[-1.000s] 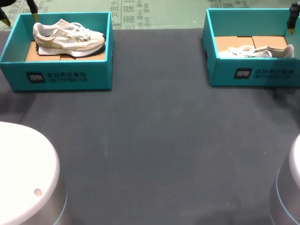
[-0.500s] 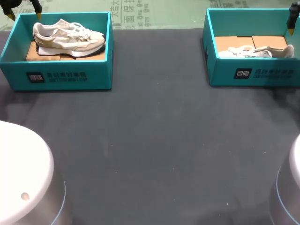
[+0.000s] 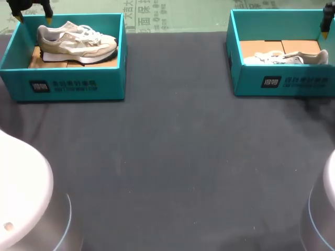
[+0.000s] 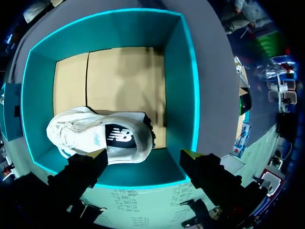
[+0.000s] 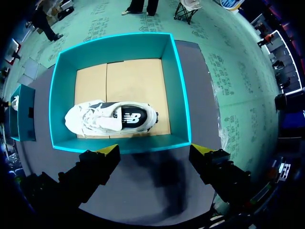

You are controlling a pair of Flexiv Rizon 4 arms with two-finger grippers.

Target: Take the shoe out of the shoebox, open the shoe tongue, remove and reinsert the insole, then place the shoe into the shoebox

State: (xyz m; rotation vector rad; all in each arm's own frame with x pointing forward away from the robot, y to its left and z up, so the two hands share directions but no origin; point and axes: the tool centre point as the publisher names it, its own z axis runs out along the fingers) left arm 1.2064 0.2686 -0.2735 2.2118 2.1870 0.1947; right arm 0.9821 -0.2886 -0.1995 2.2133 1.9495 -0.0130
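A beige and white shoe stands upright in the left teal shoebox. My left gripper hangs open above that box's back left corner. In the left wrist view the left gripper is open over the heel of the shoe, well above it, with nothing between the fingers. A white shoe lies in the right teal shoebox. One yellow fingertip of my right arm shows above its far right side. The right gripper is open, high above the wall of the box and beside the white shoe.
The dark grey table stretches between the two boxes. My arms' white bases stand at the near left and the near right. Brown cardboard lines each box's floor.
My left gripper has moved right, over the left box's back left corner, and the left arm's white body has shifted left in view. The right arm has kept still.
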